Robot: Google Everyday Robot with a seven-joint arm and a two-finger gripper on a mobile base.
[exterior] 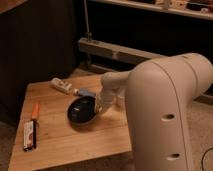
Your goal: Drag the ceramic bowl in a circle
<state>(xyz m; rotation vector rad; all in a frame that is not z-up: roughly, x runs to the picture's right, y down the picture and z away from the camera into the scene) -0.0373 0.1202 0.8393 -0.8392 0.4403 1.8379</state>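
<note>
The ceramic bowl [82,110] is sitting roughly mid-way on the wooden table [60,145], glossy black, shallow & round, upright, w/ nothing visible inside. The arm is reaching down from the right, and the gripper [98,106] is sitting at the bowl's right rim w/ its fingers clenched shut; whether they are pinching the rim or just pressing inside the wall can't be told from this angle. Handling-wise, the bowl is probably rigid & fairly heavy for its size, glazed so slick to the touch, and breakable if it goes off the table edge. A low, wide base like this is likely sliding flat across the wood w/o tipping, provided the push stays low. Best hold is looking like the rim or the inner wall, hooked from above, so the bowl is following the gripper around the circle. Other things nearby: a small white bottle [61,85] behind-left, a blue item [86,93] just behind the rim, an orange stick [35,110] & a dark packet [30,135] well apart near the left edge.
</note>
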